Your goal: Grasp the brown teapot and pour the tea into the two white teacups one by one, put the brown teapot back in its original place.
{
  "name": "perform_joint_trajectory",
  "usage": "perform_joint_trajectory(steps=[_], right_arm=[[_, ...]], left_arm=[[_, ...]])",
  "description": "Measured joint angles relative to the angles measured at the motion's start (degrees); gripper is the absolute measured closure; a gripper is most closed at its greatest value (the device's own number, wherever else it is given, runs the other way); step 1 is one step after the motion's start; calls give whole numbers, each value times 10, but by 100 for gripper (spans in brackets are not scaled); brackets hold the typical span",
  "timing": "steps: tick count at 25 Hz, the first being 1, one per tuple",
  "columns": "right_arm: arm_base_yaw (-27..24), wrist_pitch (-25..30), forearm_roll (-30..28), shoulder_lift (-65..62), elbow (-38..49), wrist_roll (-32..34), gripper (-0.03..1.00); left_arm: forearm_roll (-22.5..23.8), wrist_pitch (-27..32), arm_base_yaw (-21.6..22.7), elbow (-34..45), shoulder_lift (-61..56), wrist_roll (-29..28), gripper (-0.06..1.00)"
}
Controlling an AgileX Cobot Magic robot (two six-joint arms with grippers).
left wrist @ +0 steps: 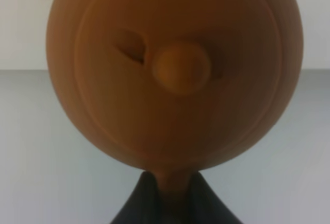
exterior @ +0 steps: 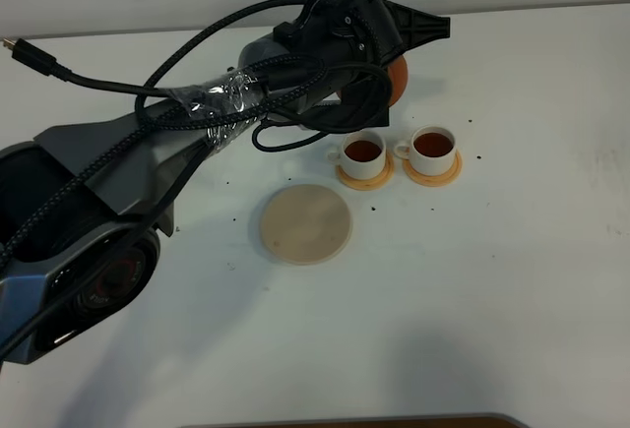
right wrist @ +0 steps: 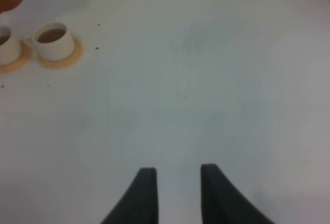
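The brown teapot [exterior: 399, 76] hangs in the air just behind the two white teacups, mostly hidden by my left arm. In the left wrist view the teapot [left wrist: 175, 80] fills the frame, lid and knob facing the camera. My left gripper [left wrist: 174, 185] is shut on its handle; in the high view the gripper [exterior: 409, 30] sits over the pot. The left teacup [exterior: 362, 152] and the right teacup [exterior: 433, 148] both hold dark tea and stand on orange coasters [exterior: 433, 176]. The beige wooden disc [exterior: 306, 223] is bare. My right gripper [right wrist: 178, 175] is open and empty above bare table, with two teacups [right wrist: 51, 41] far off.
The left arm with its black cables [exterior: 197, 103] spans the left half of the white table [exterior: 512, 280]. Small dark specks [exterior: 378, 209] dot the table near the cups and disc. A brown edge [exterior: 345, 420] shows at the front.
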Motion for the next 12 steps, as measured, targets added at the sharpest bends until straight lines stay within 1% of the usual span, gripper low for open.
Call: perform_joint_trajectory(steps=[5, 12], right_arm=[[0, 0, 0, 0, 0, 0, 73], [0, 0, 0, 0, 0, 0, 73]], left_arm=[[1, 3, -4, 0, 0, 0, 80], [12, 27, -9, 0, 0, 0, 80]])
